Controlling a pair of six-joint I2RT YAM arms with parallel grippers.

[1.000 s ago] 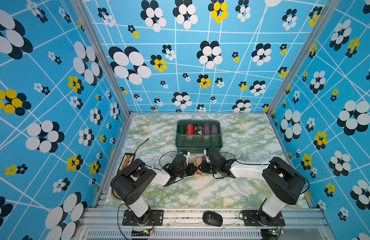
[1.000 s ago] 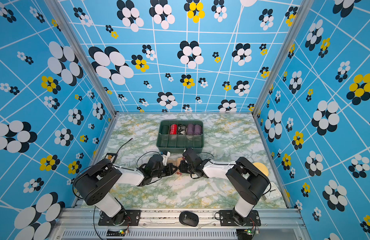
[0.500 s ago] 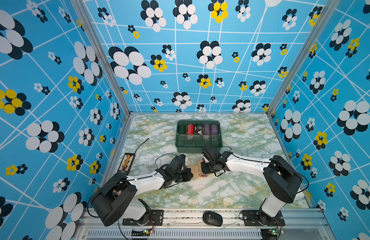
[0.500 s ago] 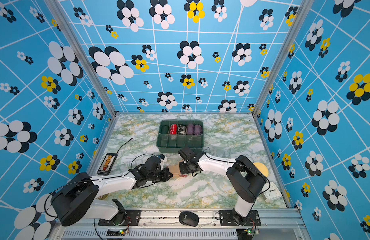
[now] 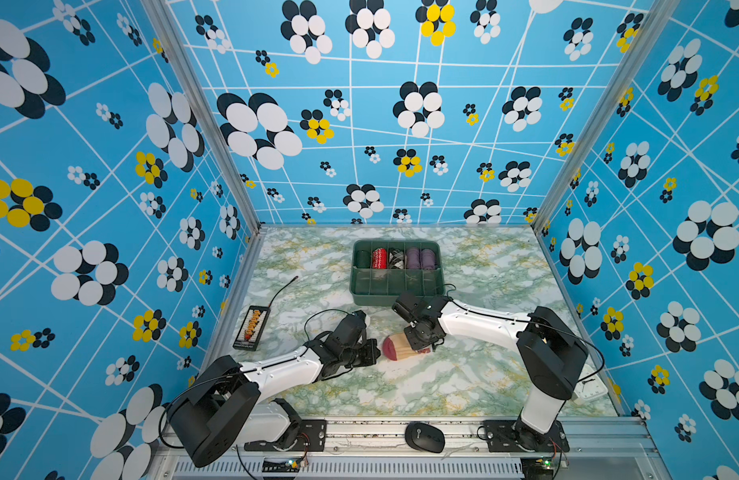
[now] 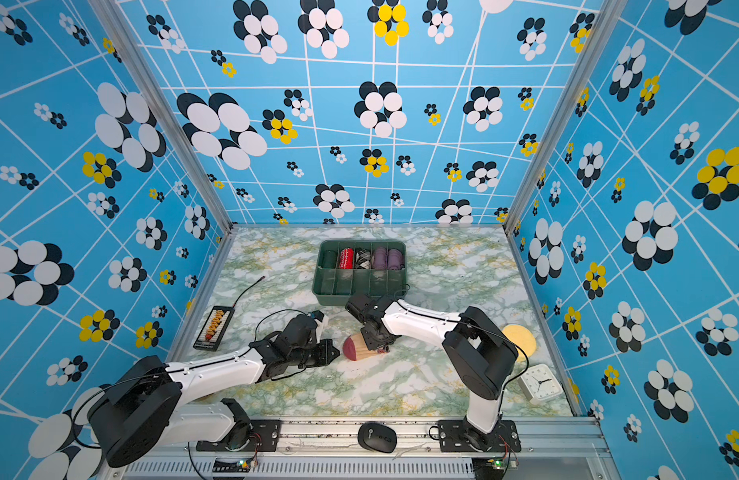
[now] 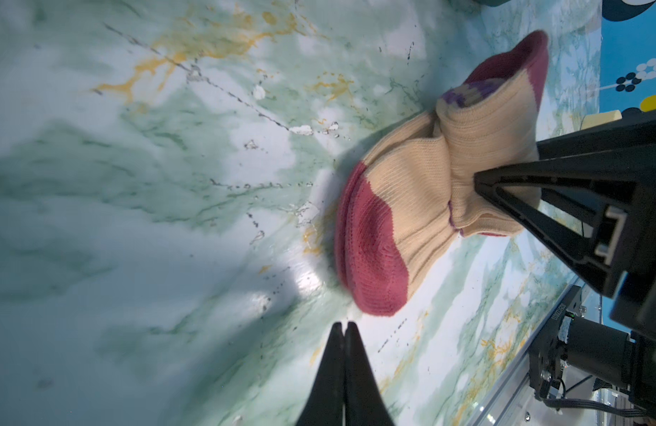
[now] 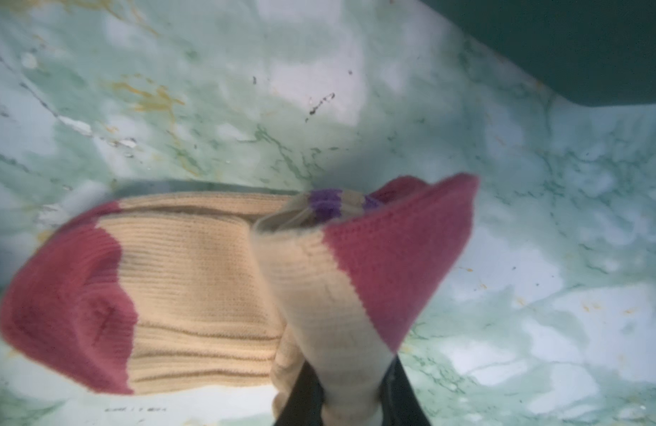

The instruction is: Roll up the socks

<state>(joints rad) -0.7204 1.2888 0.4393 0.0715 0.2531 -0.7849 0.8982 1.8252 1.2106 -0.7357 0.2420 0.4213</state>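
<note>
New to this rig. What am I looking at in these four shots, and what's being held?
Two white-and-black robot arms stand at the near edge of a marble-print table inside a blue flowered booth. Both top views look down on the whole scene; each wrist view comes from a camera on one arm, close to its tool. The right tool pinches a raised fold of the tan and maroon socks, whose toe end rests on the table. The left tool is shut and empty, just short of the maroon toe. Behind sits a green divided tray with sock rolls in its back row.
</note>
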